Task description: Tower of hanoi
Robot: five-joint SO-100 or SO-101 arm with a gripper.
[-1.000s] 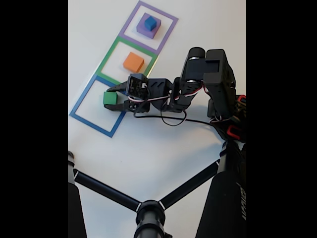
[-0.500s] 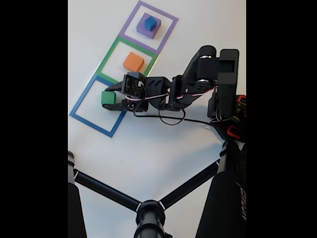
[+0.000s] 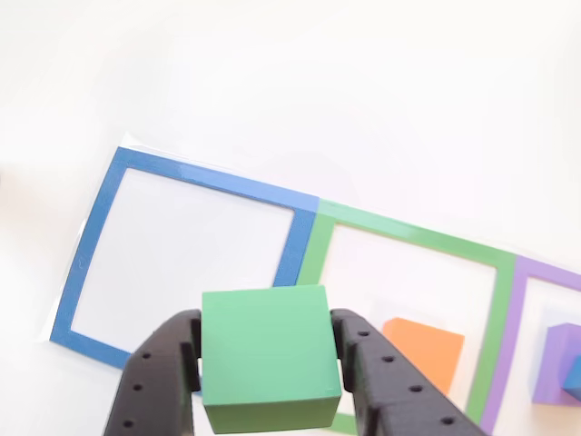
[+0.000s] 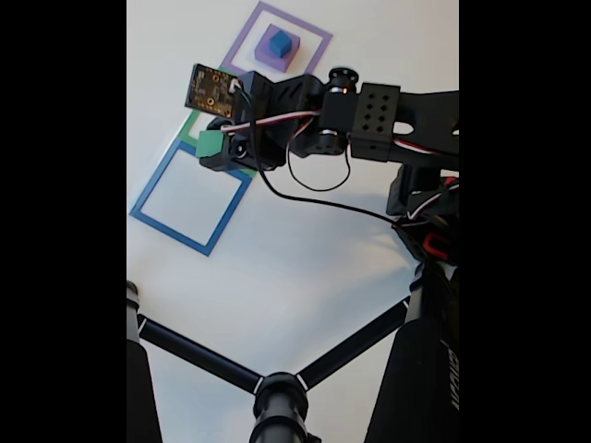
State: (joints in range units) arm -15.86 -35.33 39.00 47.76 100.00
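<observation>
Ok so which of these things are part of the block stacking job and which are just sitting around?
Part of the job:
gripper
green block
orange block
blue block on purple block
blue square
green square
purple square

Just around:
black tripod
black cable

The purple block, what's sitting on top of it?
A small blue cube sits on the flat purple block, inside the purple square outline. The block's top beneath the cube is hidden.

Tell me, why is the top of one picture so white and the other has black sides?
In the other view, bright glare washes out the table above the green block; in the fixed view, black bars frame a narrow picture, and the table looks evenly lit.
</observation>
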